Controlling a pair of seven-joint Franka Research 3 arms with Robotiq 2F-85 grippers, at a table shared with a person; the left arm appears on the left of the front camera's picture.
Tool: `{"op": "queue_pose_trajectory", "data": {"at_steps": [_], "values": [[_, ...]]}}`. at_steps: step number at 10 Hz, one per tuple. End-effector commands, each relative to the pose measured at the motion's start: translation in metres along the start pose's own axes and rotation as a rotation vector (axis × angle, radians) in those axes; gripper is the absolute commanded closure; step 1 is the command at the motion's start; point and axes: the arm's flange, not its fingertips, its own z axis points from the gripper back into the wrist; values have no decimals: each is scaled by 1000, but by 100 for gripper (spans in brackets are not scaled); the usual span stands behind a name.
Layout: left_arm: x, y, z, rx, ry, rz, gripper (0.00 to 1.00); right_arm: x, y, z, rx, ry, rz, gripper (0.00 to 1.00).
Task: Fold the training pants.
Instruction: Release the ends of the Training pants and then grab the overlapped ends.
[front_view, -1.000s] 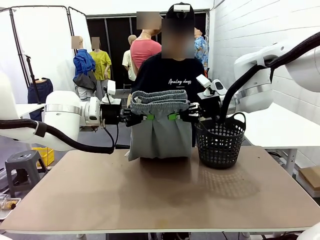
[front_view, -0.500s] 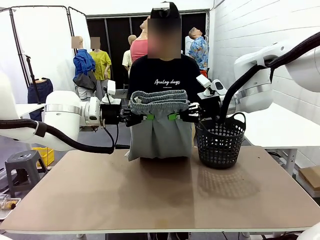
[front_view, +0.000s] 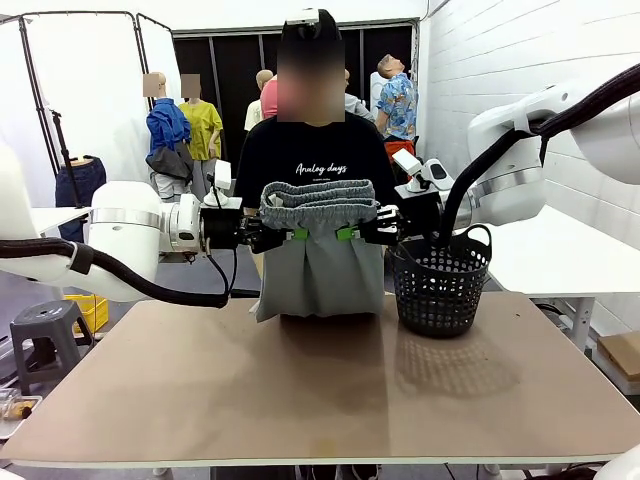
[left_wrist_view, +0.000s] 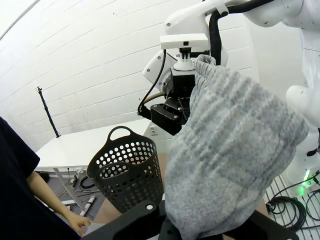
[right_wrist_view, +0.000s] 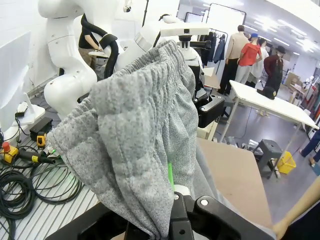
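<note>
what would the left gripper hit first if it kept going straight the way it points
The left gripper is shut on the pants, so that bunched cloth comes first. Past it, the right gripper faces it head on, likely next; how far apart is hard to judge.

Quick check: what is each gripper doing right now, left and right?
Left gripper: closed, holding the training pants at one side of the waist.
Right gripper: closed, holding the training pants at the other side of the waist.
</note>
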Motion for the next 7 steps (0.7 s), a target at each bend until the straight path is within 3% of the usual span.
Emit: {"op": "queue_pose_trajectory", "data": {"at_steps": [1,7], "values": [[5,0,0,5,0,-9,100,0,3,0,-1,-24,-3,100],[5,0,0,5,0,-9,100,0,3,0,-1,-24,-3,100]]}}
